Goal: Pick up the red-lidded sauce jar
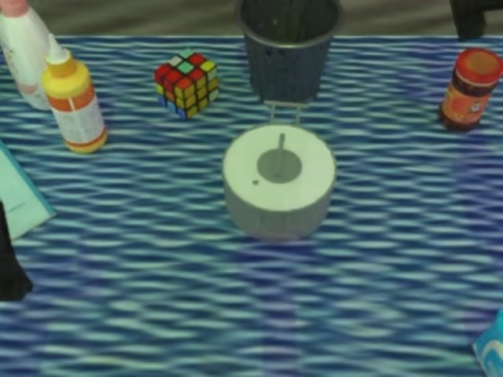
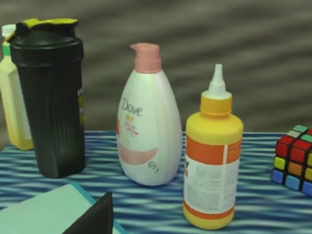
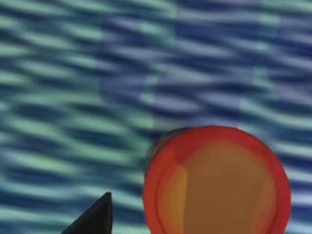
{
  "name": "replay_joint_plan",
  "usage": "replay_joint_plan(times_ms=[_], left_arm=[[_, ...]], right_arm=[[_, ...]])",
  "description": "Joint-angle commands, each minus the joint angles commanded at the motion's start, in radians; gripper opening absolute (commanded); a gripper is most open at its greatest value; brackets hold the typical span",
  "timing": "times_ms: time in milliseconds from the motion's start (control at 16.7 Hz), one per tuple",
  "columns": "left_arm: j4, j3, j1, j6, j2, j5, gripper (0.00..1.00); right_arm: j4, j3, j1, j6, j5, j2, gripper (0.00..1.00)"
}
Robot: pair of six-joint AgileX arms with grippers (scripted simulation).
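Note:
The red-lidded sauce jar point(image 1: 470, 88) stands upright at the far right of the table, with a dark body and an orange-red label. The right wrist view looks almost straight down on the jar's wide red lid point(image 3: 217, 183), which fills the frame's lower right. A dark part of my right gripper point(image 3: 95, 219) shows just beside the lid, apart from it; the top view shows part of this gripper at its top right corner. My left gripper point(image 2: 95, 217) is parked at the table's left edge by a teal book point(image 1: 20, 196), far from the jar.
A white round lidded pot sits mid-table, with a dark bin point(image 1: 288, 47) behind it. A Rubik's cube point(image 1: 186, 82), a yellow-capped bottle point(image 1: 72, 98) and a white pump bottle point(image 1: 23, 47) stand at the far left. A black shaker point(image 2: 51, 97) appears in the left wrist view.

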Motion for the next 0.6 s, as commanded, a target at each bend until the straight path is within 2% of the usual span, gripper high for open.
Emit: replay_joint_plan(times_ms=[240,600], left_arm=[[0.000,0.000,0.000,0.000,0.000,0.000,1.00],[0.000,0.000,0.000,0.000,0.000,0.000,1.00]], right_arm=[[-0.082,0.062,0.004,-0.014,-0.013,0.120,1.00],[-0.079,0.060,-0.001,-0.014,-0.012,0.127,1.00]])
